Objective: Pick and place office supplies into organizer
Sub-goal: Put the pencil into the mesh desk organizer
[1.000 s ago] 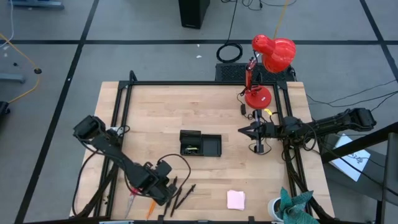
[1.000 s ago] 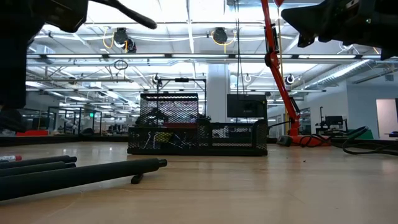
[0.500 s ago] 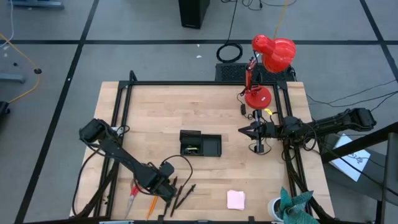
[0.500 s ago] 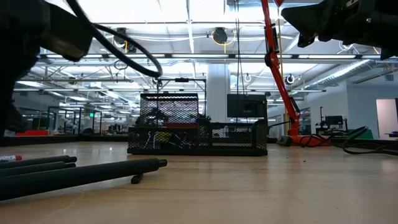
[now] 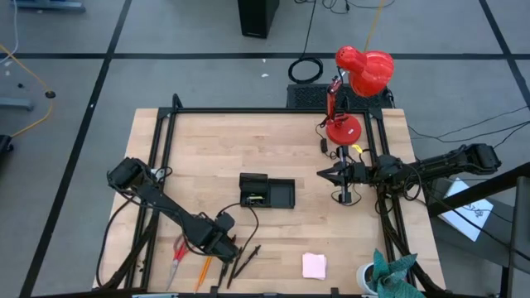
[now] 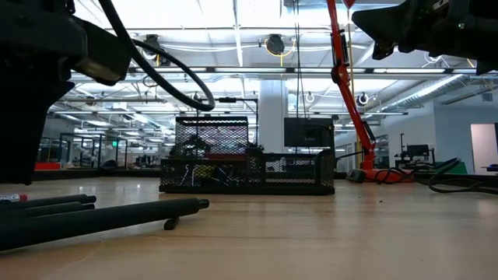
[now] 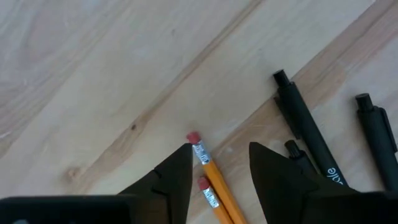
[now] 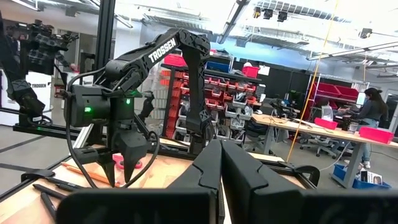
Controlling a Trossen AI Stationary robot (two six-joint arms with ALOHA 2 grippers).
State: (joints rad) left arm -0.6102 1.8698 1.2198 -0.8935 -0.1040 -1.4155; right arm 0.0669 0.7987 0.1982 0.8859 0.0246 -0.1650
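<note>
Two orange pencils (image 7: 210, 174) lie side by side on the table near its front left. Red-handled scissors (image 5: 177, 252) lie to their left and thin black pens (image 7: 303, 129) to their right. My left gripper (image 7: 221, 152) points down over them, open. Its fingers stand on either side of one pencil's eraser end (image 7: 194, 137). The black mesh organizer (image 5: 267, 191) stands mid-table with a few items inside. A pale pink note pad (image 5: 314, 265) lies near the front edge. My right gripper (image 5: 325, 174) waits shut at the right, above the table.
A red desk lamp (image 5: 361, 74) stands at the far right, just behind my right arm. In the low view the pens (image 6: 101, 218) lie in the foreground. A black frame (image 5: 248, 110) runs along the table's far and side edges. Bare wood lies between the organizer and the pens.
My left gripper has sunk toward the pencils and gone a little toward the table's right edge. In the low view its arm and cable have come down into the picture's left. The supplies on the table have stayed where they were.
</note>
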